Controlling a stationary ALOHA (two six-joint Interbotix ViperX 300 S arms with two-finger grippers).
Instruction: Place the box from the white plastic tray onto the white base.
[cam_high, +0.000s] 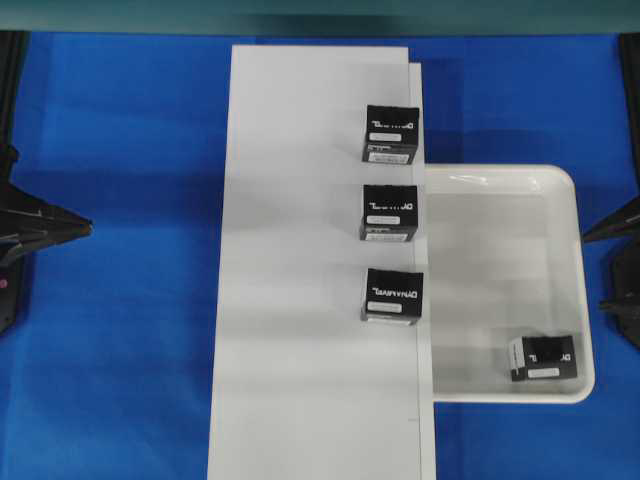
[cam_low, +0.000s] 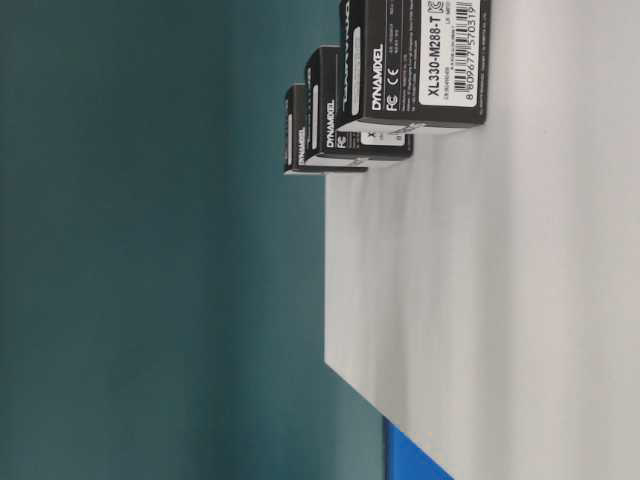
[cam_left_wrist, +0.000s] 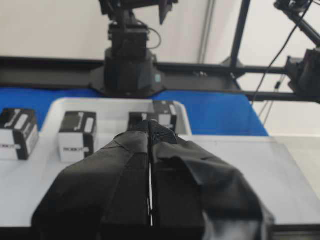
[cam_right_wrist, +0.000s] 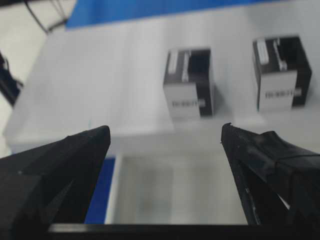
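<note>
From overhead, the left gripper (cam_high: 88, 229) sits at the far left edge of the blue surface (cam_high: 120, 300), well apart from the white base (cam_high: 300, 300). Only the left wrist view shows its fingers (cam_left_wrist: 125, 165) clearly: they are pressed together, with a hairline seam between them and nothing in their grip.

On the white base, three black boxes stand in a column along its right edge: the far one (cam_high: 390, 134), the middle one (cam_high: 388, 212) and the near one (cam_high: 392, 295). The table-level view, turned on its side, is the only one where the fine print on their sides can be read, and it shows neither tray nor arms.

Right of the white base, touching its edge, lies the white plastic tray (cam_high: 500, 180). The box (cam_high: 541, 357) sits in the tray's near right corner, seen plainly only from overhead.

At the far right edge, the right gripper (cam_high: 612, 265) hangs just beside the tray's rim. The right wrist view shows its fingers (cam_right_wrist: 260, 150) spread wide and empty above the tray, facing two of the boxes on the white base.
</note>
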